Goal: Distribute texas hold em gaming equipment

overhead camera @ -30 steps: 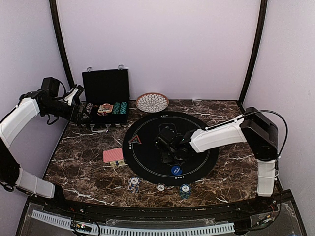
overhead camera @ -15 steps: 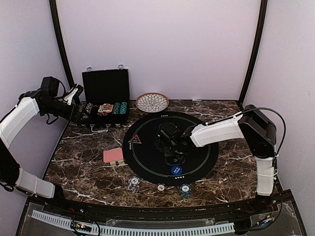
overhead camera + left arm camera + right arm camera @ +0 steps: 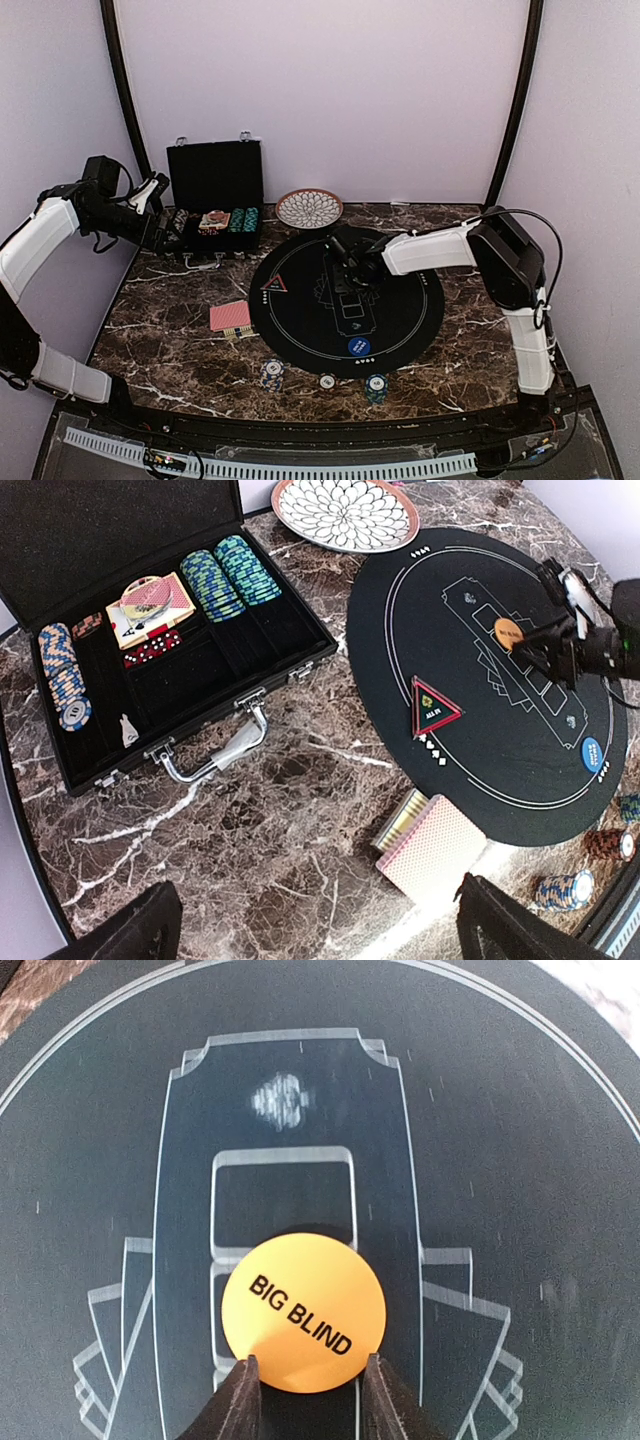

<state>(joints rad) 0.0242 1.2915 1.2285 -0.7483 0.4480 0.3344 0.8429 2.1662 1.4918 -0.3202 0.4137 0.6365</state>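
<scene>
While the right gripper [image 3: 306,1395] pinches the orange "BIG BLIND" button disc [image 3: 303,1312] by its edge between narrowly parted fingers, the disc sits over the printed card outlines of the black round mat [image 3: 520,1160]. On the mat's near rim lies the blue button disc [image 3: 359,347], and at its left the red triangle marker [image 3: 274,283]. Well apart, the left gripper [image 3: 318,905] hangs spread wide and empty near the open black case [image 3: 200,610].

The orange BIG BLIND disc [image 3: 304,1312] sits low centre in the right wrist view, pinched at its lower edge by the right gripper [image 3: 305,1385]. In the top view a blue disc [image 3: 359,347] lies flat just below centre. A red triangle marker [image 3: 274,283] lies left of centre, a red-backed card deck [image 3: 230,316] (neatly squared) further left, and chip stacks [image 3: 271,374] along the bottom.
</scene>
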